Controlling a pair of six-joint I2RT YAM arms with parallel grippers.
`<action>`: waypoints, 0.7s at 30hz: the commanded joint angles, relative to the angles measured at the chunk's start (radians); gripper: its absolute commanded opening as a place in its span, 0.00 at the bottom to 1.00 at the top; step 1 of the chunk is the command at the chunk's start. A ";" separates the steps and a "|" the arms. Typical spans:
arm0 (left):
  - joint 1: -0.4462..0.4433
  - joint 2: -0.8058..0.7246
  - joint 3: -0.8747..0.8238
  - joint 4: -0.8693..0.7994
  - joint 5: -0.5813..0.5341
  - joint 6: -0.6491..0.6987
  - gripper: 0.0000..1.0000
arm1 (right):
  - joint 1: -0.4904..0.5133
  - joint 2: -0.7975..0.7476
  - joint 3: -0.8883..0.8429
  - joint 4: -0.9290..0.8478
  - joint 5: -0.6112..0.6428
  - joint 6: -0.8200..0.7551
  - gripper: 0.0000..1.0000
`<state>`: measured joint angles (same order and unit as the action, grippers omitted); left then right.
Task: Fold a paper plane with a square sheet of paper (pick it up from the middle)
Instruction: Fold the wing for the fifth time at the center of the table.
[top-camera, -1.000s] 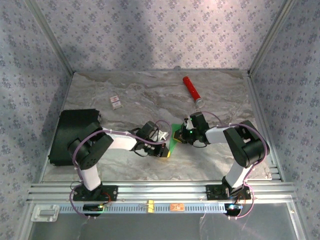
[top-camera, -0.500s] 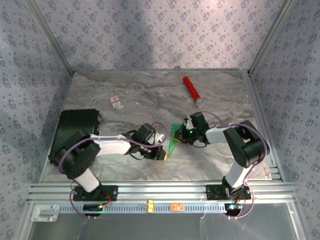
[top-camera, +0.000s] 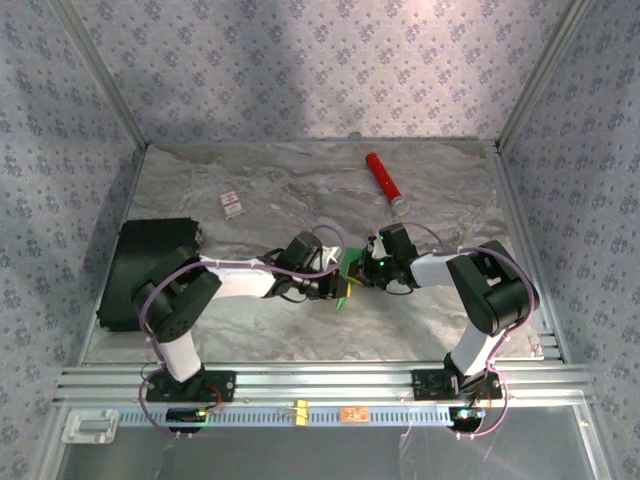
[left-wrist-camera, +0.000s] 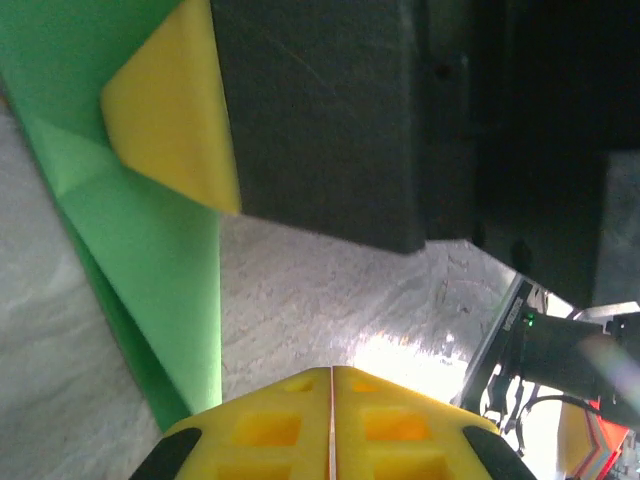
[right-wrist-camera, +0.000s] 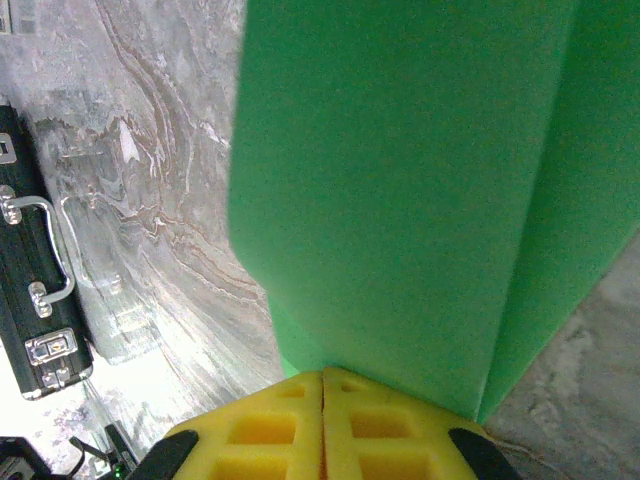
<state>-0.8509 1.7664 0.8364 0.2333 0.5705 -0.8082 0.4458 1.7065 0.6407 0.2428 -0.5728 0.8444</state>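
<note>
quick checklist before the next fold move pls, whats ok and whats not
1. Right gripper clamped on the green paper: ok, its pads are shut and the sheet comes out from between them.
2. Left gripper holding the paper: not ok, its pads are shut on each other and the paper lies beside them.
3. Paper creased: ok, fold lines show in the left wrist view.
4. Room between the two grippers: cannot tell, they sit very close in the top view.
5. Red cylinder and black box out of the way: ok, both lie apart from the paper.
</note>
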 joint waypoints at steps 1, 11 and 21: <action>0.004 0.038 0.049 0.027 -0.008 -0.011 0.09 | 0.010 0.064 -0.023 -0.109 0.125 -0.023 0.09; 0.002 0.116 0.087 -0.051 -0.030 0.039 0.09 | 0.011 0.069 -0.022 -0.109 0.119 -0.025 0.09; -0.031 0.100 -0.014 -0.112 -0.053 0.067 0.08 | 0.006 0.071 -0.022 -0.115 0.121 -0.029 0.09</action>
<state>-0.8600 1.8729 0.8749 0.2188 0.5259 -0.7681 0.4469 1.7084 0.6434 0.2424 -0.5728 0.8444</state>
